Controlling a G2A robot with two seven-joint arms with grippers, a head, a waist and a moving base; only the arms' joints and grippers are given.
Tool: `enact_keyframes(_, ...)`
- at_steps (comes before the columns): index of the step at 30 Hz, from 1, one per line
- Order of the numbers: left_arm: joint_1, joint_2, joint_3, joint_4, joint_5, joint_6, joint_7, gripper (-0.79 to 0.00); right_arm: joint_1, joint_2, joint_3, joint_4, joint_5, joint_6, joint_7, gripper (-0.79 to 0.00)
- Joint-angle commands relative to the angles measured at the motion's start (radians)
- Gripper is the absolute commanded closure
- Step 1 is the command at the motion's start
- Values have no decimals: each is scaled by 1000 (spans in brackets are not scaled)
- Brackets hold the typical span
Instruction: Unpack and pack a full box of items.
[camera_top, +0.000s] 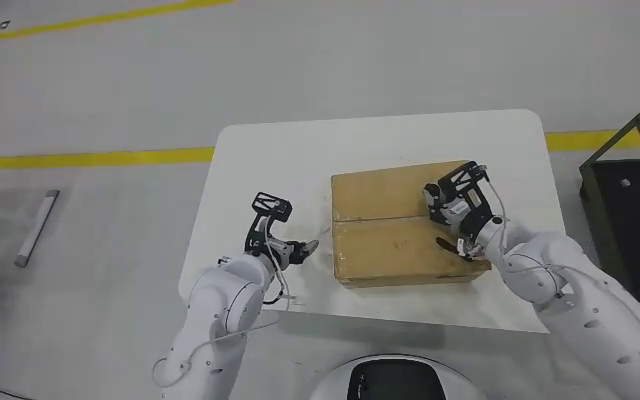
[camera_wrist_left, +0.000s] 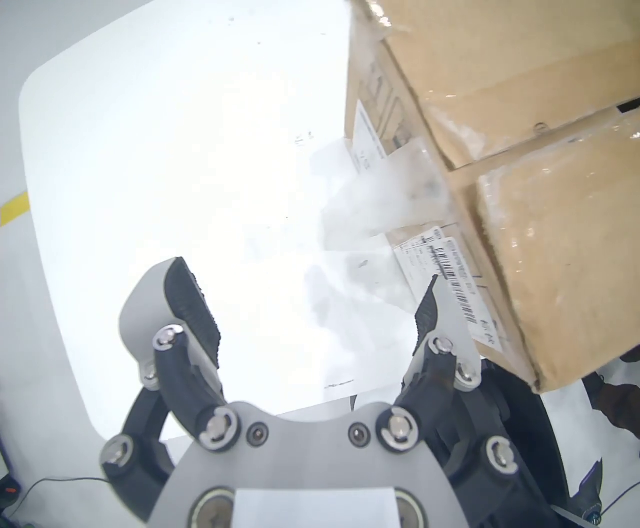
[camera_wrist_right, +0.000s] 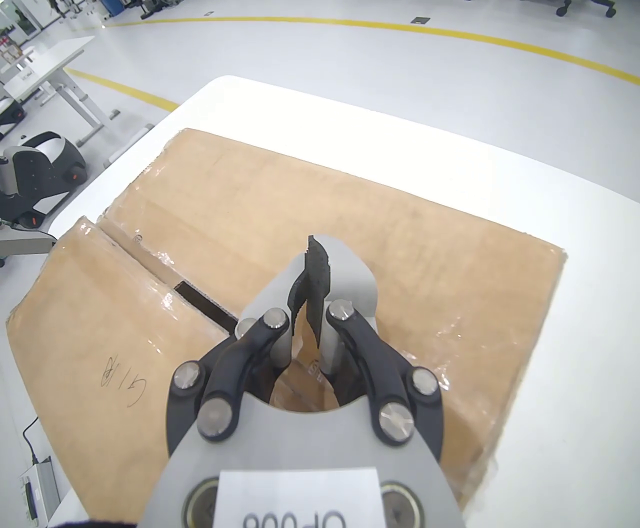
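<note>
Nearest you, your left gripper is hanging over the white table close to its near left edge. It is near the left side of the cardboard box, with its jaws spread wide and nothing between them. In the left wrist view that side of the box is showing white printed labels close by one fingertip. The box is sitting on the right half of the table, its top closed along a taped seam with a narrow dark gap. Farther on, your right gripper is sitting over the right end of the box top beside the seam, jaws pressed together on nothing. You cannot tell whether it is touching the cardboard.
</note>
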Motion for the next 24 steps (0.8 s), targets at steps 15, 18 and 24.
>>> enact_keyframes(15, 64, 7, 6, 49, 79, -40, 91, -785, -3, -7, 50, -10, 31, -8, 54, 0)
enact_keyframes(18, 68, 8, 27, 89, 117, -69, 140, -785, -7, -8, 57, -9, 28, -12, 59, 0)
enact_keyframes(24, 29, 8, 79, 176, 206, -143, 223, -785, -10, -11, 66, -8, 22, -15, 63, 0)
